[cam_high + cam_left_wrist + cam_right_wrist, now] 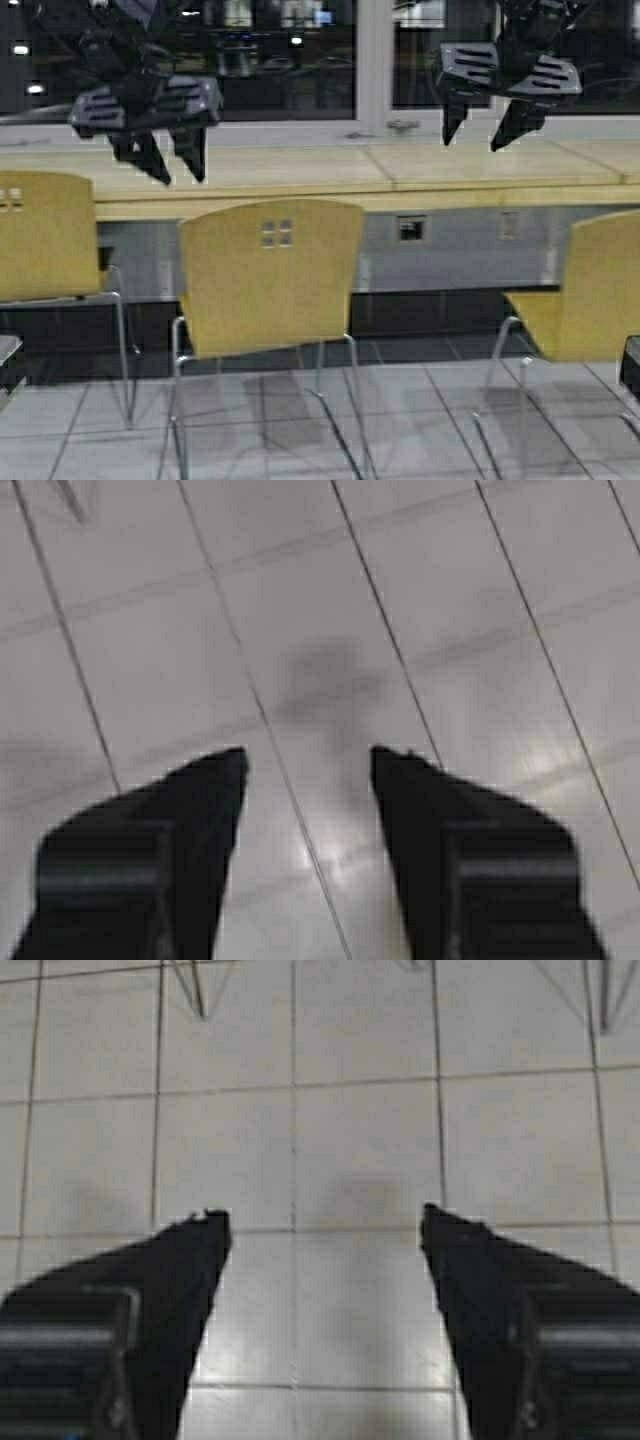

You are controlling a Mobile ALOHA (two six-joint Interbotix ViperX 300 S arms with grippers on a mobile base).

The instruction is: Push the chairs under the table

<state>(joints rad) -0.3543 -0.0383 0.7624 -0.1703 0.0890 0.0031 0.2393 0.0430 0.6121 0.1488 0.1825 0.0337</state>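
Three mustard-yellow chairs on the tiled floor [420, 400], all pulled out from the desk [300, 170], backrests toward the camera. Middle chair [270, 275] standing square in front of the desk's front edge, clear of it, four small cutouts near the top of its back, chrome legs splayed on the tiles. Left chair [45, 235] cut off by the frame's left side, near the desk's left stretch. Right chair [590, 300] partly out of frame, turned slightly, seat showing below the desk's front edge. Long pale-wood desk running straight across under a dark window [300, 50].

Left gripper [160, 155] raised high above the left part of the desk, jaws apart, nothing between them; only floor tiles beneath in its wrist view [305, 765]. Right gripper [485, 125] raised over the right part of the desk, jaws spread wide and empty, tiles below [325, 1225].
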